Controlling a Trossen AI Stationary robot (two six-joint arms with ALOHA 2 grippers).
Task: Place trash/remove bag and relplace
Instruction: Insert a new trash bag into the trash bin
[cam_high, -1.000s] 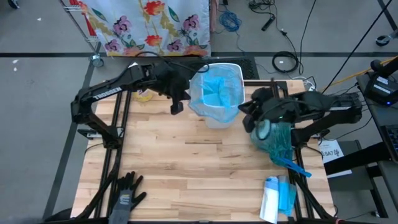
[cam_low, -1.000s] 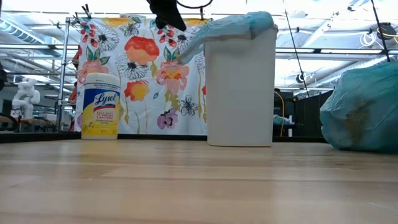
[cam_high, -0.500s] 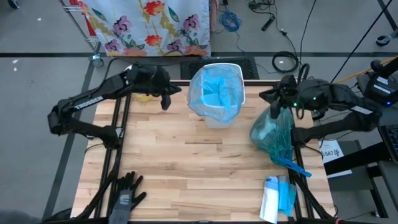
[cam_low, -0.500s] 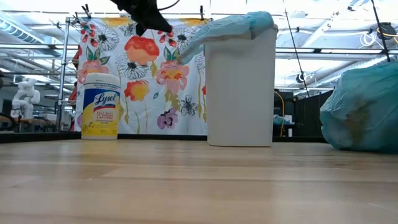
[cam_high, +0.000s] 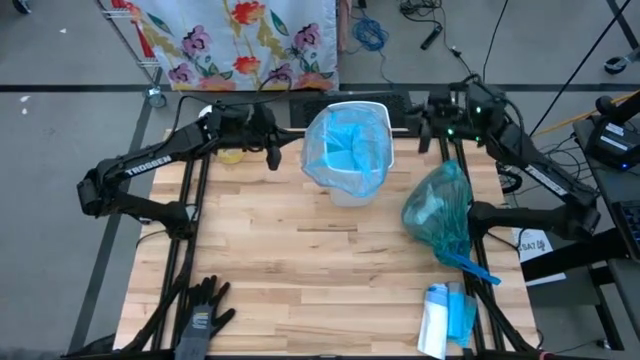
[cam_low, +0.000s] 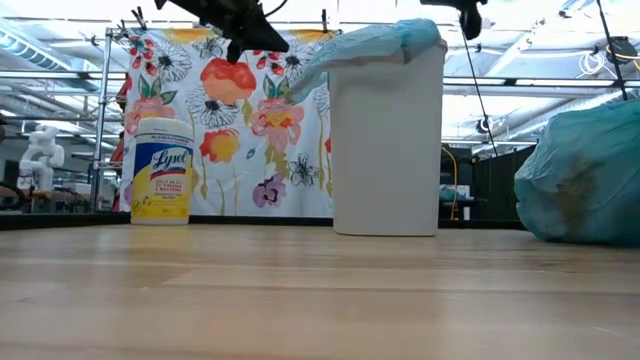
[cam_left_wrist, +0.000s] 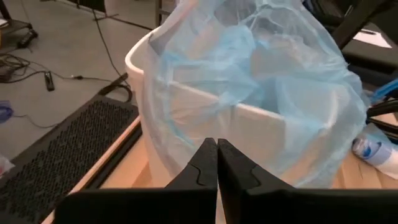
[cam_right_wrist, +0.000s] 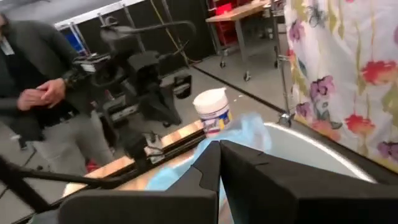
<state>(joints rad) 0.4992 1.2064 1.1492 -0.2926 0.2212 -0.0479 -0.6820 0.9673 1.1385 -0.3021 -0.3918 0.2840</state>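
Butcher-block table; floral curtain hangs behind it.

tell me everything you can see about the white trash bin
The white trash bin looks like smooth plastic, with straight sides and rounded corners. It stands upright at the far middle of the table. A thin light blue liner fills it, folded loosely over the rim and bunched up on one side. Neither gripper touches it.

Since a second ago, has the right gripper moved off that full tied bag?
Yes. In the high view the right gripper has swung from beside the tied bag toward the table's far edge, right of the white bin.
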